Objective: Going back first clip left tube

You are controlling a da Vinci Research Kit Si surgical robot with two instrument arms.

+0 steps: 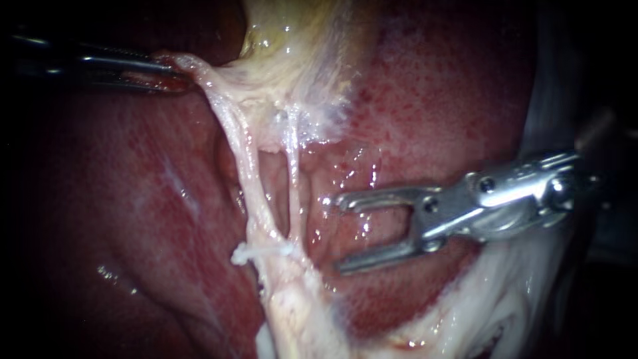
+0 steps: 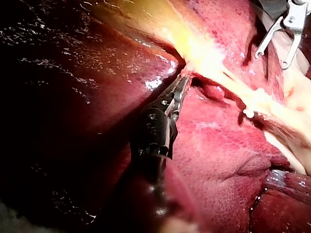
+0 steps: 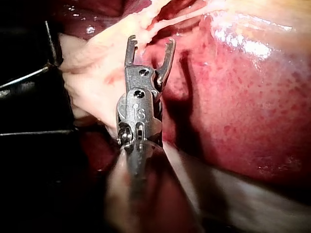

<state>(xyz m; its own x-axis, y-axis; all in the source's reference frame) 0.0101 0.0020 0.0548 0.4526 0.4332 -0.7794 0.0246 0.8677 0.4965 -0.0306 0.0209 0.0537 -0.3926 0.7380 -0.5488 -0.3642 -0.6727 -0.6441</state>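
Two pale tubes run down from the yellowish gallbladder (image 1: 292, 40): the left tube (image 1: 242, 166) and a thinner right tube (image 1: 292, 179). A small white clip (image 1: 256, 252) crosses the lower end of the left tube; it also shows in the left wrist view as the clip (image 2: 249, 114). My left instrument (image 1: 174, 66) comes in from the upper left, its jaws shut on pale tissue at the gallbladder's lower edge, holding it taut (image 2: 183, 80). My right instrument (image 1: 340, 233) stands to the right of both tubes, clear of them, with its forked jaws open and empty (image 3: 150, 41).
Dark red liver (image 1: 133, 199) surrounds the tubes on both sides, wet and glistening. Whitish fatty tissue (image 1: 465, 312) lies below the right instrument. A stalk of pale tissue (image 1: 299, 312) continues downward from the clip.
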